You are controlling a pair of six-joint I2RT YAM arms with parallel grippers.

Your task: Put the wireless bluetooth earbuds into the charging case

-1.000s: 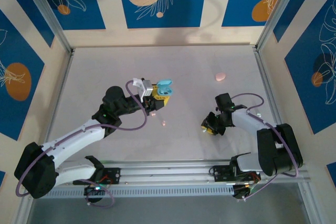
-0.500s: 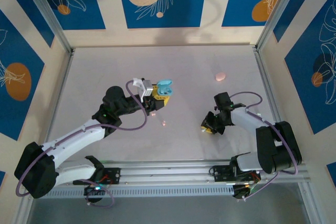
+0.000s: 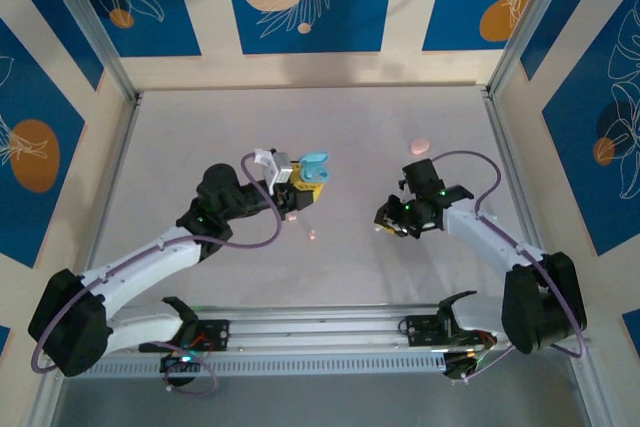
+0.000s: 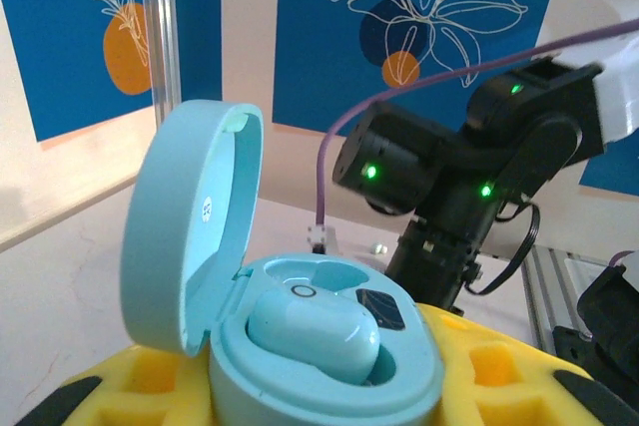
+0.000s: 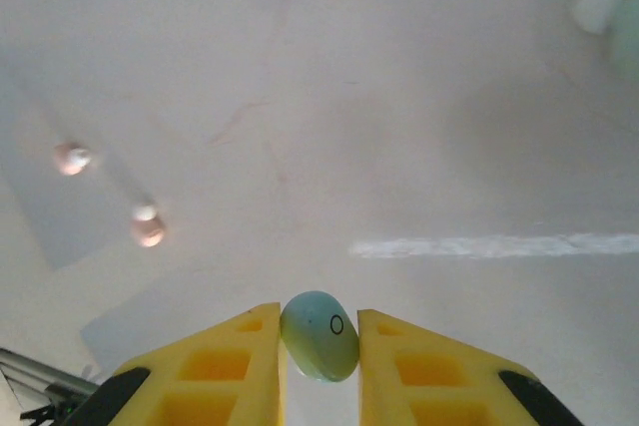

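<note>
Right claw [image 5: 319, 321]: closed on a teal earbud [image 5: 319, 338], which is pinched between the two yellow fingertips. A small ring mark on the bud is turned toward the wrist camera. Past the claw, a pink earbud [image 5: 72, 158] and a second pink earbud [image 5: 147, 226] are seen lying on the bench [image 5: 419, 97], near one another and well apart from the gripped bud.

Left claw [image 3: 309, 183]: closed on the teal charging case [image 4: 240, 391], which is clamped upright between the yellow fingers. The lid [image 4: 190, 236] is hinged open. One seated teal earbud [image 4: 312, 334] is noted in the front well. A second well [image 4: 334, 274] is seen behind it, with a dark contact patch showing.

From above, the two claws are seen well apart across the middle of the bench. A pink pebble-shaped case [image 3: 421, 146] is noted on the bench beyond the right claw, shut.
</note>
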